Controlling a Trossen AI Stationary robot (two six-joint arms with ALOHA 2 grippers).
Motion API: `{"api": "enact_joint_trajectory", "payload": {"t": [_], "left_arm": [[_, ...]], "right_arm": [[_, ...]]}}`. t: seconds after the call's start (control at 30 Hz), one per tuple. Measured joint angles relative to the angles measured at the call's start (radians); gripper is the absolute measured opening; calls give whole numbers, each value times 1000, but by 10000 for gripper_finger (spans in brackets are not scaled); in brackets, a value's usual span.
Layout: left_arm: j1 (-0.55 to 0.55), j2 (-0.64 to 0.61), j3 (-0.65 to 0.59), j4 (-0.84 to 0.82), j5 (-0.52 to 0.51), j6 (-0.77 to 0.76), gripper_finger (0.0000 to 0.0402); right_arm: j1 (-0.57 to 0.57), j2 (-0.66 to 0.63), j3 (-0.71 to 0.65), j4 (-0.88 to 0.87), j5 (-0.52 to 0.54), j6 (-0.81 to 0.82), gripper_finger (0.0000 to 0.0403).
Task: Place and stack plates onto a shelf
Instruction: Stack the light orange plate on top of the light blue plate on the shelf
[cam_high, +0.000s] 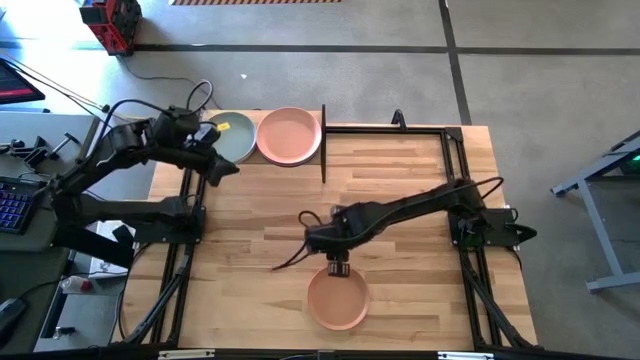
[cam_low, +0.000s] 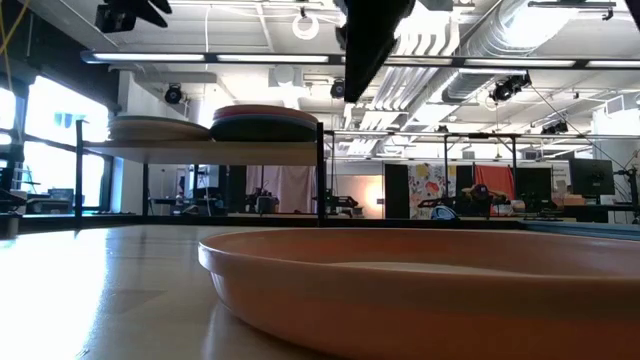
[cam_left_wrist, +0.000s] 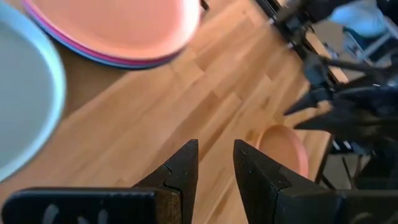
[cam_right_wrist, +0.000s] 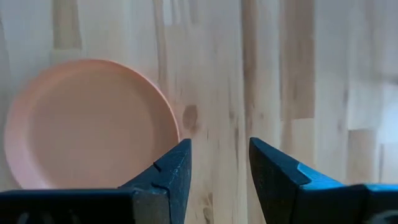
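Overhead, the right gripper (cam_high: 337, 268) is hovering with parted, empty fingers at the peach plate's (cam_high: 337, 299) twelve-o'clock rim. Bare tabletop (cam_high: 420, 290) is lying open toward three o'clock. The left gripper (cam_high: 228, 170), narrowly parted and empty, is waiting beside the shelf (cam_high: 322, 145).

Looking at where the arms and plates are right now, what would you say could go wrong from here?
1. The right gripper hangs open beside the far rim of the peach plate, not over it; closing here may catch only air or tip the plate.
2. That plate lies close to the table's near edge, so a push could slide it off.
3. The left gripper hovers by the shelf stacks; a swing could nudge them.
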Motion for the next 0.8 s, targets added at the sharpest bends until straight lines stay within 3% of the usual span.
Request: {"api": "enact_joint_trajectory", "payload": {"t": [0.27,0.8], "left_arm": [[-104,9,0,-1,-4,26,90],[-179,21,0,-4,-8,-26,90]], "right_arm": [[34,98,0,29,-28,-92,138],[54,242,0,58,-49,-119,138]]}}
